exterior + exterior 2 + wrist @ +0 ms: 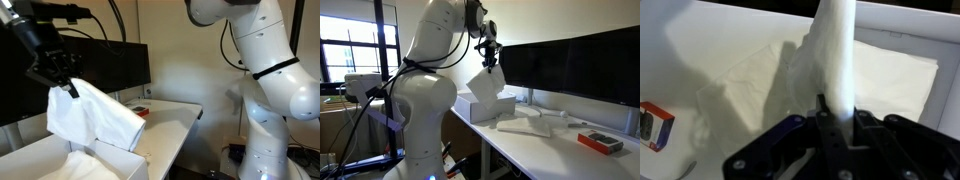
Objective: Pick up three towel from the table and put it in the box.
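My gripper point(60, 78) is shut on a white towel point(92, 115) and holds it in the air by one edge; the towel hangs down below the fingers. In an exterior view the gripper point(489, 58) and hanging towel point(488, 84) are above the white box point(478, 108) at the table's end. The box's near wall point(118, 156) lies just under the towel. Another folded towel point(525, 126) lies on the white table point(560, 150). In the wrist view the held towel point(836, 45) rises from between the jaws point(830, 112), above flat white cloth point(750, 85).
A small red and black object point(600, 142) lies on the table; it also shows in the wrist view point(652, 125). Dark monitors point(570, 60) stand along the table's back edge. The arm's white base point(270, 120) is beside the table.
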Controlling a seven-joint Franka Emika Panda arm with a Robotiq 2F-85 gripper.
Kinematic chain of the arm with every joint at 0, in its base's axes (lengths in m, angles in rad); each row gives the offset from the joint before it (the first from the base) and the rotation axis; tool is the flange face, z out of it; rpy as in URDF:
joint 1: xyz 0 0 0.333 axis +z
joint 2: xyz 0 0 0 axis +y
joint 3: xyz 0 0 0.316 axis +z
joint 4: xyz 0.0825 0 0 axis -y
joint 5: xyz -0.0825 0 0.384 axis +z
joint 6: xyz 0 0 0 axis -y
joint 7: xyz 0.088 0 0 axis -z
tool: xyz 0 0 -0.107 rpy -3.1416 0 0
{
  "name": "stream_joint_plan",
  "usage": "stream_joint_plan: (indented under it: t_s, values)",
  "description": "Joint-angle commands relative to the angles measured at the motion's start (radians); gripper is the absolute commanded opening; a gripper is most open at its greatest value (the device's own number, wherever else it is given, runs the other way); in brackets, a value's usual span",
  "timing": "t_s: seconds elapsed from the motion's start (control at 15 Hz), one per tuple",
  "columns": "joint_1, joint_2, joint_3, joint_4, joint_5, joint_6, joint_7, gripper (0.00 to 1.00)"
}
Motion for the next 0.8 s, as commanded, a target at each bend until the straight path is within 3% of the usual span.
stream_joint_plan:
  t_s: [0.0, 0.6, 0.67, 0.73]
  values:
    - [0.104, 0.163, 0.008, 0.252, -0.078, -0.151, 0.04, 0.1]
    - [0.326, 0.387, -0.044, 0.717, -0.19, -0.418, 0.034, 0.1]
    - [0.361, 0.378, -0.106, 0.717, -0.161, -0.413, 0.024, 0.1]
    - [0.379, 0.394, -0.124, 0.757, -0.158, -0.427, 0.02, 0.1]
